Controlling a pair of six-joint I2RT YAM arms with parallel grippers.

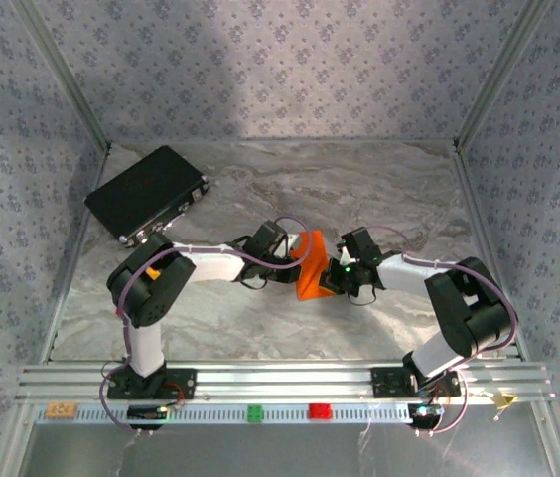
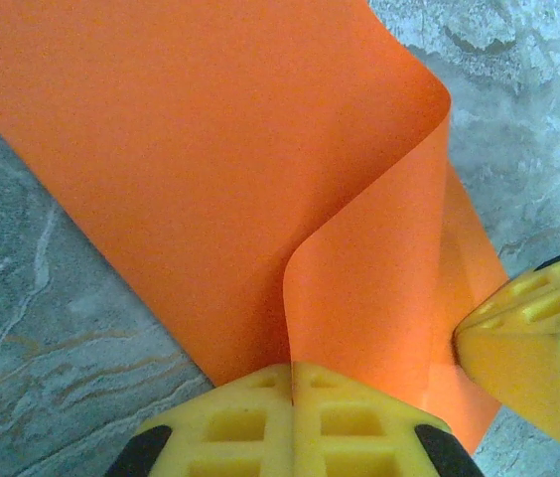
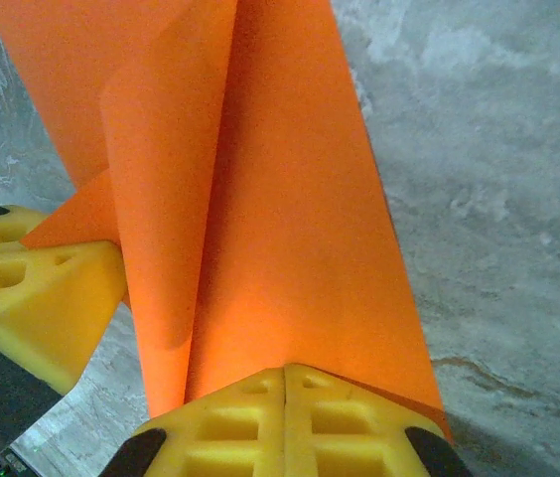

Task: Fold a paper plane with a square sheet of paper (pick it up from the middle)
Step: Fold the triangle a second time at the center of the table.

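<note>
The square sheet of paper (image 1: 311,268), bright orange, lies on the marble tabletop at the centre, between both grippers. It is bent over itself in a loose curl with soft bends, a sheet rather than a pointed paper plane. My left gripper (image 1: 297,260) comes in from the left, shut on the sheet's edge. In the left wrist view its yellow jaws (image 2: 292,370) pinch the paper (image 2: 210,169). My right gripper (image 1: 333,274) comes in from the right, also shut on the sheet. In the right wrist view its jaws (image 3: 286,373) clamp the paper (image 3: 290,229). The two grippers stand close together.
A black rectangular case (image 1: 148,194) lies at the back left. A small red block (image 1: 319,410) and a green block (image 1: 256,412) sit on the near aluminium rail (image 1: 280,380). Patterned walls close in the table on three sides.
</note>
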